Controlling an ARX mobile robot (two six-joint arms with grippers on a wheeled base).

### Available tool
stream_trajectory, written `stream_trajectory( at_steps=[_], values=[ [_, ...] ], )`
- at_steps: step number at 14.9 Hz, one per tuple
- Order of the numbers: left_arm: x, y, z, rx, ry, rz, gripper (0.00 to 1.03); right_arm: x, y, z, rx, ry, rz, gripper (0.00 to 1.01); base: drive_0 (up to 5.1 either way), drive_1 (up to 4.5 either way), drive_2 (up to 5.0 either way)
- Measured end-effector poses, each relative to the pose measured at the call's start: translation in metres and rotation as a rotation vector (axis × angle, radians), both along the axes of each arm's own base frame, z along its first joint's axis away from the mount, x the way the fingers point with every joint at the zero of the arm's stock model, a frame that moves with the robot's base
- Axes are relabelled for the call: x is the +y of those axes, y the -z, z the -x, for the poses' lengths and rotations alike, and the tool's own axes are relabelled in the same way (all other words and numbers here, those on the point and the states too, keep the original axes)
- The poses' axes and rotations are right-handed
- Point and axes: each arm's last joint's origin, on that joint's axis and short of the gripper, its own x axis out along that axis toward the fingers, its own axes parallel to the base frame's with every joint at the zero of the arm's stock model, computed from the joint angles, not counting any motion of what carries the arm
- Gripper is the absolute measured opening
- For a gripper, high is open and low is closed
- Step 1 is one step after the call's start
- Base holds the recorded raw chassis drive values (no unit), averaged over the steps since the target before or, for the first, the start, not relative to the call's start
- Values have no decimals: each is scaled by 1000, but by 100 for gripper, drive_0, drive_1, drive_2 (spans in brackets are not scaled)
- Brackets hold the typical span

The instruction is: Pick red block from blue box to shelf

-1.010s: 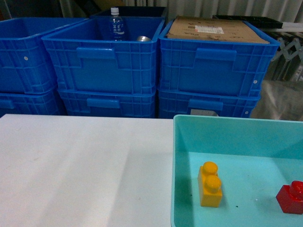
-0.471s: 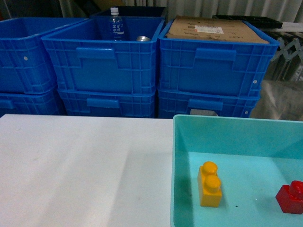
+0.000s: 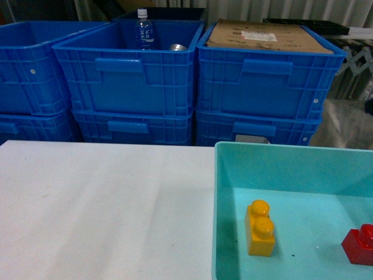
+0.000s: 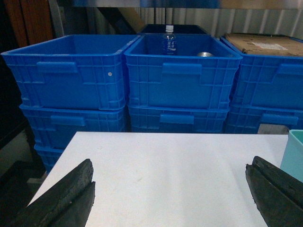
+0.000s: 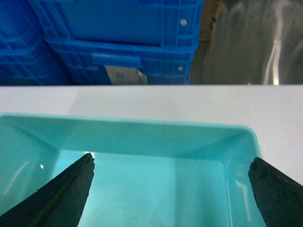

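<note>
White flat-topped table (image 3: 105, 204): surface matte, faint scuffs visible, left and middle portions bare. One item rests directly on it, a light turquoise blue box (image 3: 274, 163) seated at the right side, its near and right walls cut off by the head view. Behind the table's far edge stand stacked dark blue crates (image 3: 131, 81).

A white table (image 3: 105, 204) fills the foreground. Behind it, dark blue ribbed crates (image 3: 134, 81) are stacked in rows, at least two high. One crate holds a water bottle (image 3: 143, 30); another is topped with cardboard (image 3: 262, 36). Pale corrugated wall panelling (image 3: 245, 10) runs behind.
</note>
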Motion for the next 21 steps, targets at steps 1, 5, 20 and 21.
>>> stream_trajectory(
  at_steps=[1,5,20,21],
  values=[
    [0,0,0,0,0,0,98,-3,12,7,42,19,16,98,0,0,0],
    [0,0,0,0,0,0,98,21,43,42,105,-61,78,98,0,0,0],
    [0,0,0,0,0,0,98,31,104,-31,232,34,62,98,0,0,0],
    [0,0,0,0,0,0,98,31,109,-28,249,35,59,98,0,0,0]
  ],
)
